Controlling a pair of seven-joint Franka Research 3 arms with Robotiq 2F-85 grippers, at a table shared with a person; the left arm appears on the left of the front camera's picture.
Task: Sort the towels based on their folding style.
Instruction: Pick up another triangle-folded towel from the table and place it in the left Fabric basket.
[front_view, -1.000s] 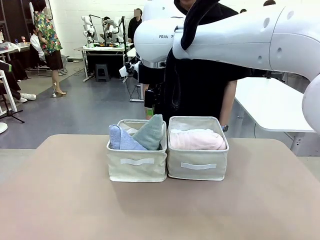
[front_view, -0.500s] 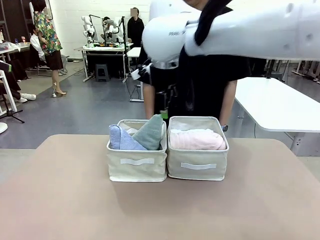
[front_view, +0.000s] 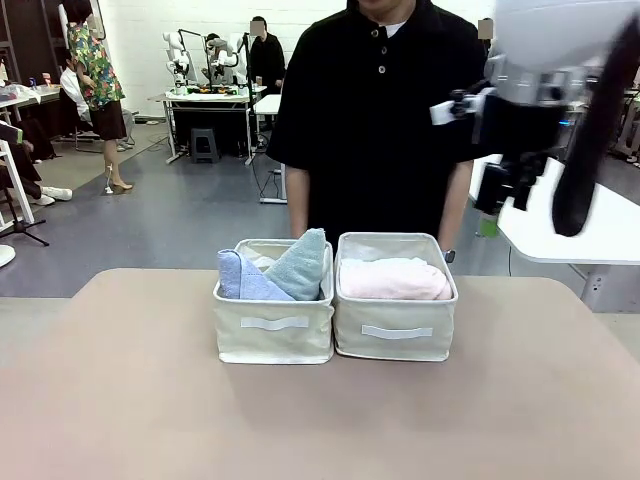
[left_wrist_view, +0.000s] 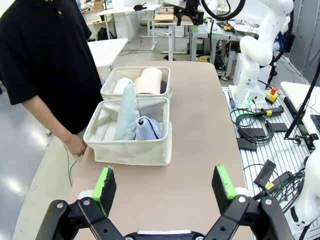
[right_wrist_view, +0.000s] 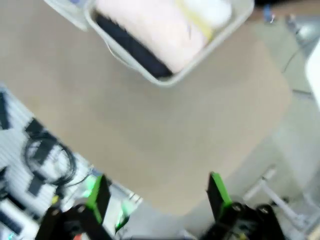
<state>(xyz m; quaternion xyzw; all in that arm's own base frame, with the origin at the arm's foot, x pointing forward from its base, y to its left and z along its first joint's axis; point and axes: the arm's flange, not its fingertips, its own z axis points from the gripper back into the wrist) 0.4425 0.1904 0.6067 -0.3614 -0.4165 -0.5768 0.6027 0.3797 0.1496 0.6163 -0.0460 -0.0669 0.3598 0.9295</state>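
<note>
On the tan table (front_view: 120, 400) we see two cream bins touching side by side. The left bin (front_view: 273, 338) holds the lavender-blue cone towel (front_view: 238, 278) and the mint-green cone towel (front_view: 301, 264), both leaning upright. The right bin (front_view: 396, 330) holds the pink rolled towel (front_view: 392, 280); from our right wrist camera, dark grey (right_wrist_view: 131, 50), yellow (right_wrist_view: 192, 21) and white (right_wrist_view: 212, 9) rolls lie beside it. A person (front_view: 375, 110) stands just behind. Our left gripper (left_wrist_view: 165, 186) and right gripper (right_wrist_view: 156, 194) hang spread wide, holding nothing.

Empty hand (left_wrist_view: 165, 184) faces two towel-filled bins (left_wrist_view: 131, 150).
</note>
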